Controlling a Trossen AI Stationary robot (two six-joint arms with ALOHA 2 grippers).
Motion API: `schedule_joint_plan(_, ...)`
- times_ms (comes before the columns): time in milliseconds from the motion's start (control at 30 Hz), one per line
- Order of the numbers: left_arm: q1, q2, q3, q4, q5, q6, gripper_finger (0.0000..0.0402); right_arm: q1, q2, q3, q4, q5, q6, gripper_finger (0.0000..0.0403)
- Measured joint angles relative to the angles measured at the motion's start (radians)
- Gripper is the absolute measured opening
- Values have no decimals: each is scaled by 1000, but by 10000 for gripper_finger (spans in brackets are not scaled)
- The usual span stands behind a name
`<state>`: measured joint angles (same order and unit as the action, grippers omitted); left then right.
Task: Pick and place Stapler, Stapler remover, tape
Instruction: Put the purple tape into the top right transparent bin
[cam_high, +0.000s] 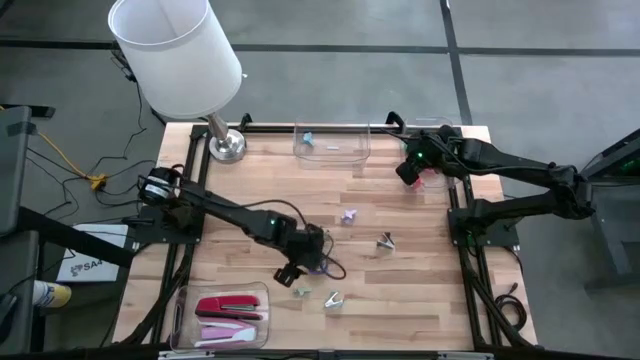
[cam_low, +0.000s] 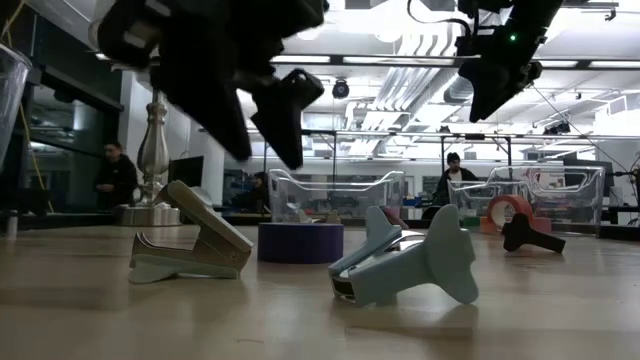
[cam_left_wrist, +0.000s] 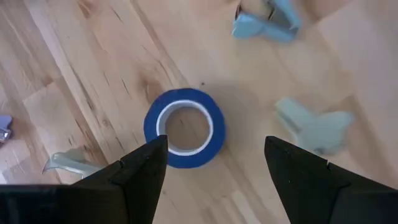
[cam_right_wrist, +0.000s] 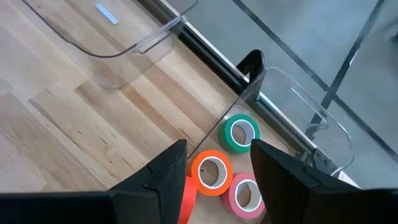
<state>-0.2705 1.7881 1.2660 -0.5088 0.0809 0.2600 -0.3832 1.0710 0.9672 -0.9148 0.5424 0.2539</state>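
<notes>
Nearest the low camera lies a pale blue staple remover (cam_low: 405, 262) on its side on the desk (cam_high: 420, 290), with a beige staple remover (cam_low: 190, 247) beside it and the purple tape roll (cam_low: 300, 242) standing just behind the two. I will take that roll as my landmark.

I can read no clear label on any of these things; a white sheet off the desk's left edge carries letters too small to make out.

My left arm reaches from the left side of the desk toward its middle, and my left claw (cam_left_wrist: 214, 168) hangs directly above the purple tape roll (cam_left_wrist: 185, 127), fingers part open, gripping nothing and not touching it. Around the roll in this wrist view lie a blue remover (cam_left_wrist: 267, 22) and the pale greenish one (cam_left_wrist: 314, 124), both near but apart from it.

My right arm stretches to the far right corner, well away from the purple roll. My right claw (cam_right_wrist: 217, 171) is open and empty above a clear bin (cam_right_wrist: 292, 99) that holds a green roll (cam_right_wrist: 241, 132), an orange roll (cam_right_wrist: 211, 173) and a pink roll (cam_right_wrist: 245, 194), the three touching.

The staplers (cam_high: 232, 307), red and pink, lie in a clear tray (cam_high: 185, 300) at the near left corner, well apart from the purple roll. A lamp (cam_high: 175, 45) stands at the far left corner.
</notes>
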Motion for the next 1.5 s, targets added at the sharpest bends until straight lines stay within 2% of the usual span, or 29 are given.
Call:
schedule_joint_plan(400,-19,102,3,121,-7,83,264,0,0,0,8,0,-39,169)
schedule_joint_plan(700,-18,153,0,120,42,85,264,0,0,0,8,0,-53,170)
schedule_joint_plan(967,-18,186,1,109,43,75,259,0,0,0,9,0,-60,169)
schedule_joint_plan(1133,-18,187,1,108,43,70,210,0,0,0,8,0,-79,169)
schedule_joint_plan(1500,-18,187,1,108,40,-10,41,0,0,0,8,0,-80,170)
